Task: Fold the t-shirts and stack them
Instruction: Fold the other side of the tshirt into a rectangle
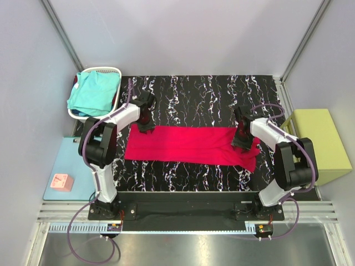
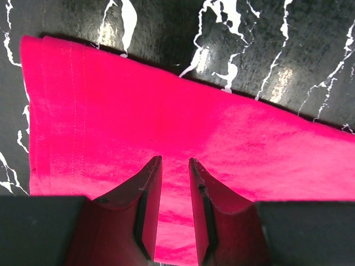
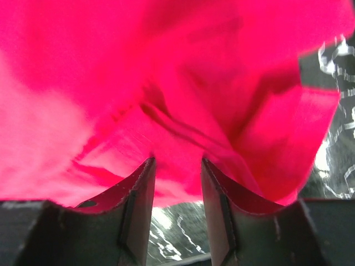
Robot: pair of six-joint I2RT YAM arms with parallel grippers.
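Crimson t-shirt (image 1: 188,145): flat band across the table's (image 1: 194,88) middle.
Right gripper (image 3: 177,160): at its rumpled right end, fingers parted; grip unclear.
Left gripper (image 2: 175,160): narrowly apart over the far-left edge.
Fold: best to pinch both ends evenly, edges aligned.
Turquoise t-shirt (image 1: 93,93): far left, in the basket (image 1: 111,70).

Right pincer (image 3: 177,160) spread, tips at rumpled crimson t-shirt (image 3: 166,66); marbled table (image 3: 338,138) beside.

Top external view: high behind the arm bases, looking down on the whole desk (image 1: 199,94). Wrist views look past the left gripper (image 2: 174,162) and right gripper (image 3: 177,160), close on the red t-shirt (image 1: 188,145), shared by all views.
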